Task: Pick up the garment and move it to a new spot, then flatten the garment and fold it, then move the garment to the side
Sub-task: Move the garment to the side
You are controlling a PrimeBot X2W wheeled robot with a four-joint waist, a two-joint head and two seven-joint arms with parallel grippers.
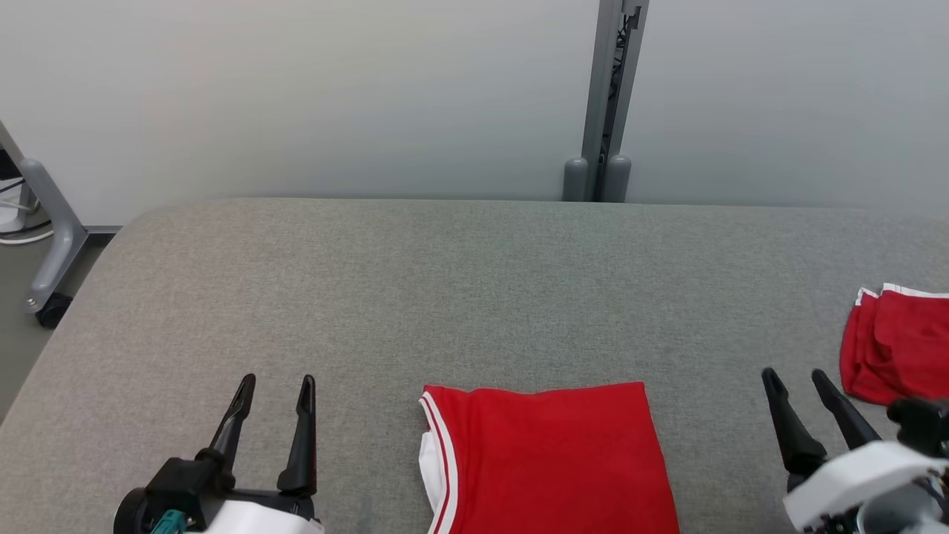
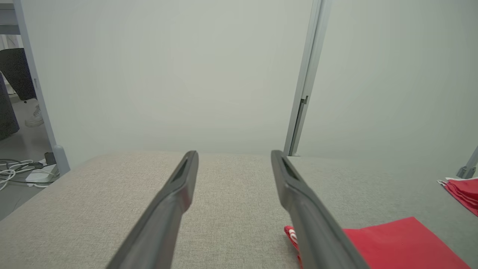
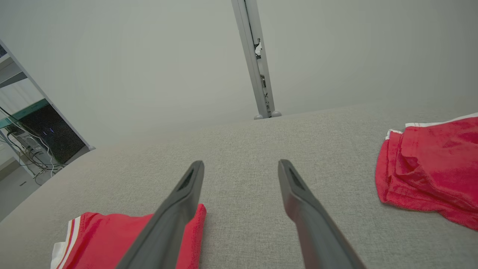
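Between left claw [image 1: 278,382] and right claw [image 1: 795,374], folded red garment [image 1: 549,460], both released, empty

We hold our left tool [image 1: 274,391] and right tool [image 1: 798,380] well above the table, fingers spread apart, gripping nothing.
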